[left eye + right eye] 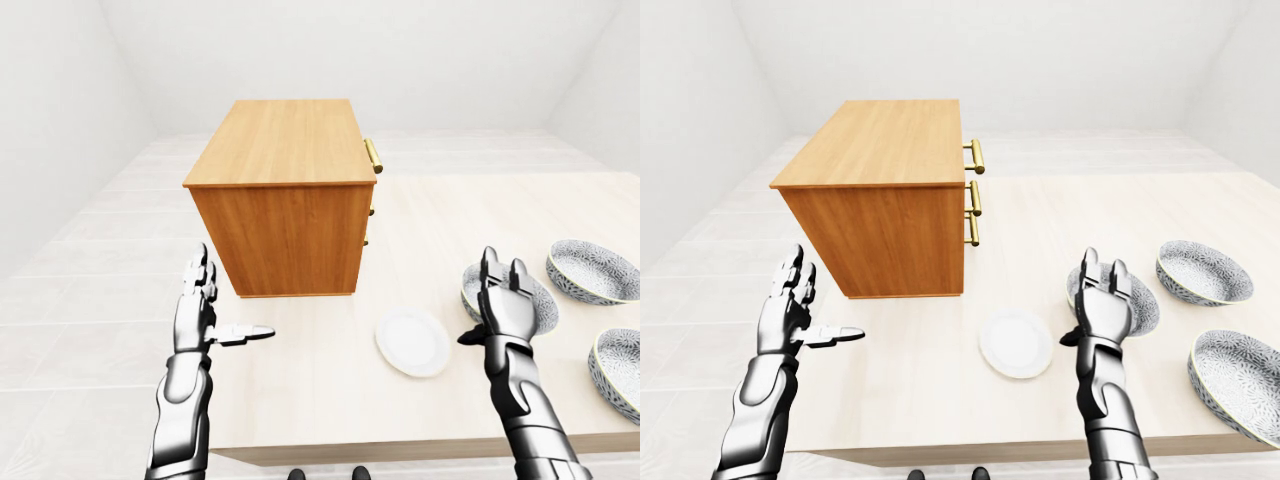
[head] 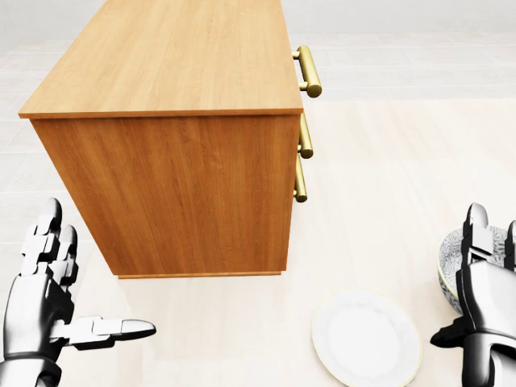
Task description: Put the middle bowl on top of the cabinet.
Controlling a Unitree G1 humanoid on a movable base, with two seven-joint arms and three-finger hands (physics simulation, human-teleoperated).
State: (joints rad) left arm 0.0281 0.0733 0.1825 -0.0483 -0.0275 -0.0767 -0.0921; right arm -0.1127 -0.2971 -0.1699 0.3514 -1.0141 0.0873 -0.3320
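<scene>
Pale tabletop (image 1: 450, 225) in a white-walled room bears the wooden cabinet (image 1: 285, 190), white plate (image 1: 412, 342) and three patterned bowls (middle bowl (image 1: 1145, 300) partly behind the right hand (image 1: 1100, 305)), both that and the left hand (image 1: 198, 315) spread-fingered, holding nothing.

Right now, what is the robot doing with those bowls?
Nothing is held yet. Both hands are raised and open above the table. The right hand hovers just before the nearest patterned bowl; the left hand is beside the wooden cabinet. Two more bowls and a white plate sit on the table.
</scene>
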